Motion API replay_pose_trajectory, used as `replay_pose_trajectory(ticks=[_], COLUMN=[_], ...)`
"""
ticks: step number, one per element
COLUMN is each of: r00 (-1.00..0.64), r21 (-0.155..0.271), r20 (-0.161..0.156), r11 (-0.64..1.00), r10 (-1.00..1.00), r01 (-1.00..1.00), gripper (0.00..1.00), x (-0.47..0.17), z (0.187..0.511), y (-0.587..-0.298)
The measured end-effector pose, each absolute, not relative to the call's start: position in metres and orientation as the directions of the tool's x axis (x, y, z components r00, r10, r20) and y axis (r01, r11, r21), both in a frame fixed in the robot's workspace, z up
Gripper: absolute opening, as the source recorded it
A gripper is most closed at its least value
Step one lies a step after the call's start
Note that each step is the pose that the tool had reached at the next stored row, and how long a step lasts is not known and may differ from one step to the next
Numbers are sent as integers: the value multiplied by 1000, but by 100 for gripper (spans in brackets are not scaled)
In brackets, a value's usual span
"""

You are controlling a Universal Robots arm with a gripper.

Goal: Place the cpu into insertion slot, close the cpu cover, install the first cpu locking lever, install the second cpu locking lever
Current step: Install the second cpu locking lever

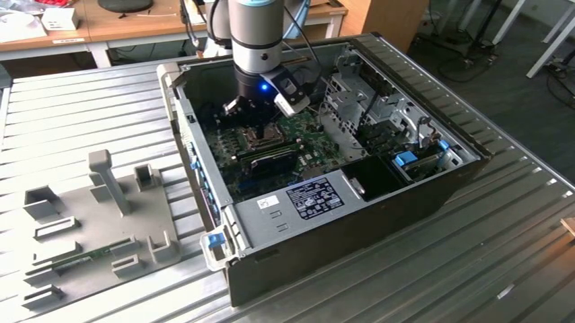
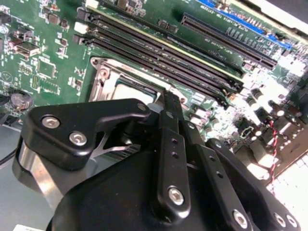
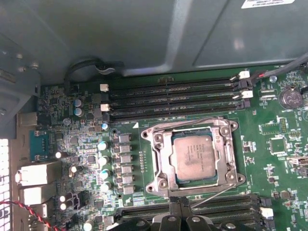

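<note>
One cpu (image 3: 194,156) under one closed cpu cover (image 3: 161,161), claw (image 1: 260,132) above.

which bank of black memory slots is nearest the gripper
The bank beside the black gripper; the other bank lies across the silvery-rimmed socket, by the case wall.

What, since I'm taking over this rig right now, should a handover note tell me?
Gripper: low over the board inside the computer case, at the slot's edge, close to a slanting wire lever.
Cpu: lies flat in the slot.
Cover: looks down, framing the cpu.
Levers: the slanting one stands off the slot and seems unlatched. The other lever runs along the opposite edge; I cannot tell if it is latched.
Done: cpu placed, cover apparently closed.
Left: at least one lever.
</note>
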State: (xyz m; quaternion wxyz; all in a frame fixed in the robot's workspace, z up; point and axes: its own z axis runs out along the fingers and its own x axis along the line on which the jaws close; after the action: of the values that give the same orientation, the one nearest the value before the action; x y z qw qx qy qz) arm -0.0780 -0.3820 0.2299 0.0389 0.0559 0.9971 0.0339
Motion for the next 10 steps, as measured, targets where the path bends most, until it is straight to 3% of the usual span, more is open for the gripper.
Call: replay_pose_trajectory(ticks=[10], r00=[-991], r21=[72], r20=[-74], r11=[991], r10=[114], r01=[109], gripper=[10], x=[-80], z=[230], y=[-383])
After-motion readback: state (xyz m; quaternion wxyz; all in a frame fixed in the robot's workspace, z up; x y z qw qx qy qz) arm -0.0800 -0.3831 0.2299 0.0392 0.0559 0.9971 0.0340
